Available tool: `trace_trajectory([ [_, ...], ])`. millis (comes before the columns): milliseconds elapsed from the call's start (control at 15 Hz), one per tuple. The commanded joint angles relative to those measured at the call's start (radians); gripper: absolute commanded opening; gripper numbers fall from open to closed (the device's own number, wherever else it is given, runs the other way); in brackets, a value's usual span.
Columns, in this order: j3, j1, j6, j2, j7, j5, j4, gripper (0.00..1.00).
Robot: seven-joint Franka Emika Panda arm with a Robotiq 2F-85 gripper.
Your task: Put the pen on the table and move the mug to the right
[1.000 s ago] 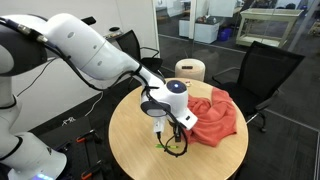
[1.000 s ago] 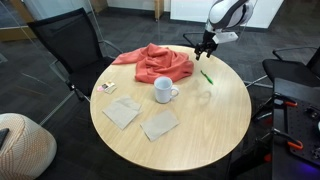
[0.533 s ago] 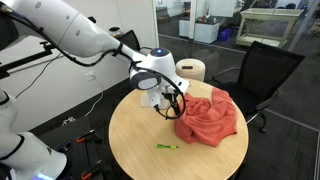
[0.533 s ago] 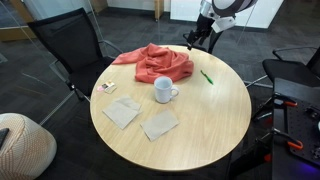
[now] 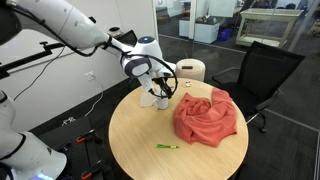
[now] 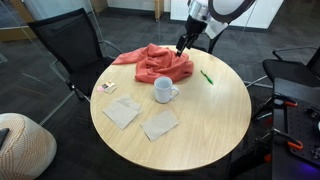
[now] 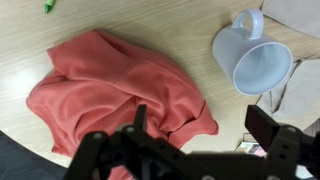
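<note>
Hand (image 5: 164, 90): I've raised it off the pen (image 5: 167, 147) and carried it across the tabletop (image 5: 135, 138); it now hangs by the red cloth (image 5: 208, 115), near the mug (image 6: 164, 90).
Jaws: spread slightly wider, gripping nothing.
Pen: now well apart from the hand.

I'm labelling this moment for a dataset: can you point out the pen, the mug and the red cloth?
pen (image 6: 207, 77), in an exterior view, middle of its green shaft.
mug (image 6: 163, 92), in an exterior view, its outer wall.
red cloth (image 5: 207, 116), in an exterior view, middle of the bunched fabric.
</note>
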Motion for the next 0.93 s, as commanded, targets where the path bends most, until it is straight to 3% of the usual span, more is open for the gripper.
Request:
trace_trajectory([
  [0,0.023,0.009,0.086,0.032,0.012,-0.013,-0.007,1.00],
  [400,0.032,0.046,0.177,0.107,0.032,-0.037,0.009,1.00],
  [867,0.005,0.098,0.124,0.154,0.087,-0.084,0.053,1.00],
])
